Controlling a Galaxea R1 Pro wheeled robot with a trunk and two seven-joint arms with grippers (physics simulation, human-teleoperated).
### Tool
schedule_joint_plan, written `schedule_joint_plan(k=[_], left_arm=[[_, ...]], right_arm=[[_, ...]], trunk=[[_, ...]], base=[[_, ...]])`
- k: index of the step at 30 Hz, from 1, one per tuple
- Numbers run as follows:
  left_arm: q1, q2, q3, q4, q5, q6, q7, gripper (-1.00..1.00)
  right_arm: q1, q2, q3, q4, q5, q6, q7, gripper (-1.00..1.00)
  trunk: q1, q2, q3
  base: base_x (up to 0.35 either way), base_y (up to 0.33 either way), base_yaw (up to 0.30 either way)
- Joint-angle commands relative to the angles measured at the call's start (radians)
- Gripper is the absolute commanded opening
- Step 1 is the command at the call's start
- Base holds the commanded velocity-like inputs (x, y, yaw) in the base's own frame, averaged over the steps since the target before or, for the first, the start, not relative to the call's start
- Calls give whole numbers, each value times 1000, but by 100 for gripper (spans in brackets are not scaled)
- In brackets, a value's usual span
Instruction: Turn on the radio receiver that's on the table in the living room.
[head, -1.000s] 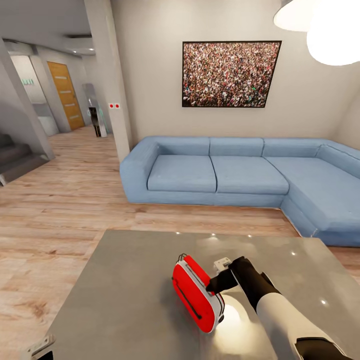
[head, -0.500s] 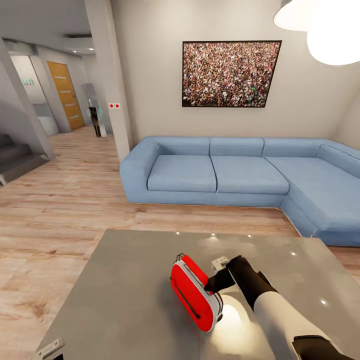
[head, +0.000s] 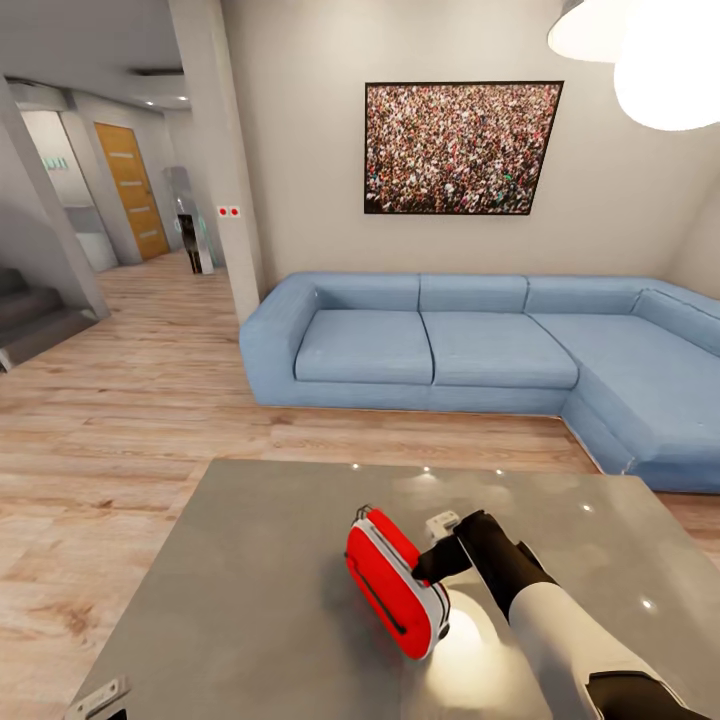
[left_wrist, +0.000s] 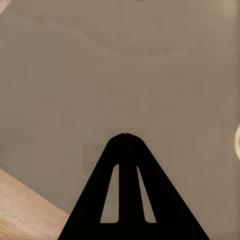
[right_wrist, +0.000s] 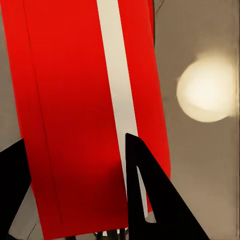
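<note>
The red radio receiver (head: 385, 580) is held tilted over the glossy grey table (head: 250, 600), its thin handle toward the sofa. My right gripper (head: 428, 568) holds the radio between its fingers. In the right wrist view its two dark fingers stand apart, with the red radio (right_wrist: 75, 75) gripped between them. My left gripper (left_wrist: 125, 135) hovers shut over the bare table top (left_wrist: 125, 65), and it also peeks in at the table's near left corner (head: 95, 697).
A blue L-shaped sofa (head: 450, 345) stands beyond the table, under a framed crowd picture (head: 460, 148). Light wood floor (head: 120, 430) runs left toward a corridor with a wooden door (head: 132, 190) and stairs (head: 30, 320). Pendant lamps (head: 660, 60) hang at the upper right.
The radio was carried slightly left, then came back right with my right gripper. The left gripper shifted a little at the picture's lower left corner.
</note>
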Motion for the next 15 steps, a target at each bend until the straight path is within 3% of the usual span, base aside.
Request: schedule_joint_plan(k=[1,15], left_arm=[[0,0,0,0,0,0,0,-100],[1,0,0,0,0,0,0,-100]], right_arm=[[0,0,0,0,-5,1,-6,-100],[0,0,-2,0,-27,-4,-112,-100]], trunk=[[0,0,0],[0,0,0]], base=[[0,0,0],[0,0,0]])
